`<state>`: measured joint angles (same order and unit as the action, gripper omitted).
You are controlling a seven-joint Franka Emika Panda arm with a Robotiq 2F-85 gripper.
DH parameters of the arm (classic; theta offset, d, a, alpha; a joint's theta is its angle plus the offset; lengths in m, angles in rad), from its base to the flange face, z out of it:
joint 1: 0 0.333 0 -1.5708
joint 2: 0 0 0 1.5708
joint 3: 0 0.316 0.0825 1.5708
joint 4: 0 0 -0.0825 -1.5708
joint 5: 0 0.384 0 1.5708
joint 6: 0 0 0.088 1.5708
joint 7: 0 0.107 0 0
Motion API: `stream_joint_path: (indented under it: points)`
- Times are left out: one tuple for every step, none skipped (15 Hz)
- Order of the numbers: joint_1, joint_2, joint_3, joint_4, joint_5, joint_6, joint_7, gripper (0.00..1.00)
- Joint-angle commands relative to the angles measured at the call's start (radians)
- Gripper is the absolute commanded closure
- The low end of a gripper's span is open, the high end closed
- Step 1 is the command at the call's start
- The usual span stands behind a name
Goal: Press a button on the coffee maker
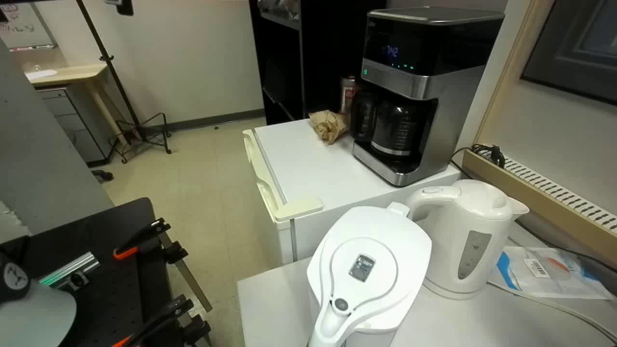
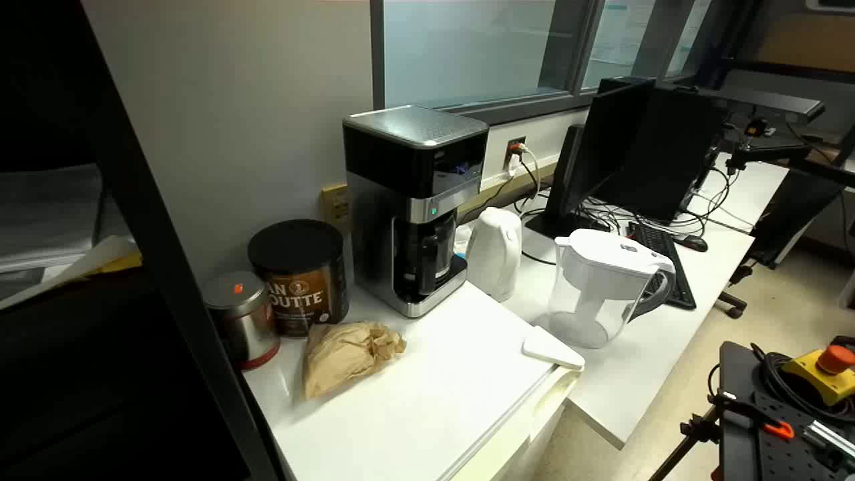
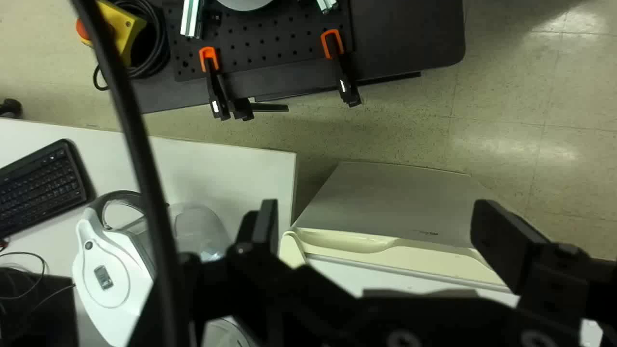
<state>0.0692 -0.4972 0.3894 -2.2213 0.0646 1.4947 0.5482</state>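
The coffee maker [image 1: 424, 89] stands upright on the top of a small white fridge [image 1: 308, 161], at its back side near the wall [image 2: 234, 113], and it appears in both exterior views. The hand [image 3: 375, 217] is visible in the wrist view; it is released, with its two fingers [image 3: 499, 241] standing wide apart. Between these fingers one sees the front edge of the same fridge, so the coffee maker is apart from the hand and nearer to the wall than this edge. The hand is high above the table top. As for the counting, there is one coffee maker, with one dark glass carafe [image 1: 395, 125] inside and one display [image 1: 392, 51], lit with blue digits. On the fridge there are also two tins [image 2: 300, 287], one large with a black lid and one smaller of metal, and one brown paper bag [image 2: 351, 357] just beside them. On the white desk [image 1: 274, 299] I count one electric kettle [image 1: 448, 246], one water pitcher [image 1: 371, 241] near it, one keyboard [image 3: 43, 183] and one mouse [image 2: 691, 242]. On a black desk [image 3: 409, 43], two clamps [image 3: 341, 72] with orange parts grip the edge, and there is one yellow box [image 2: 818, 377] with one red button [image 2: 836, 359].
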Motion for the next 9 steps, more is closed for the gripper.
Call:
stream_joint_path:
  points:
    - [0.024,0.006,-0.019,0.002,-0.008,-0.001,0.010,0.00]
    - [0.024,0.006,-0.019,0.002,-0.008,-0.001,0.010,0.00]
    - [0.024,0.006,-0.019,0.002,-0.008,-0.001,0.010,0.00]
    - [0.024,0.006,-0.019,0.002,-0.008,-0.001,0.010,0.00]
    - [0.024,0.006,-0.019,0.002,-0.008,-0.001,0.010,0.00]
    - [0.024,0.006,-0.019,0.002,-0.008,-0.001,0.010,0.00]
    - [0.024,0.006,-0.019,0.002,-0.008,-0.001,0.010,0.00]
    - [0.024,0.008,-0.018,-0.001,-0.018,0.000,0.005,0.00]
    - [0.024,0.011,-0.017,-0.003,-0.035,-0.004,-0.002,0.00]
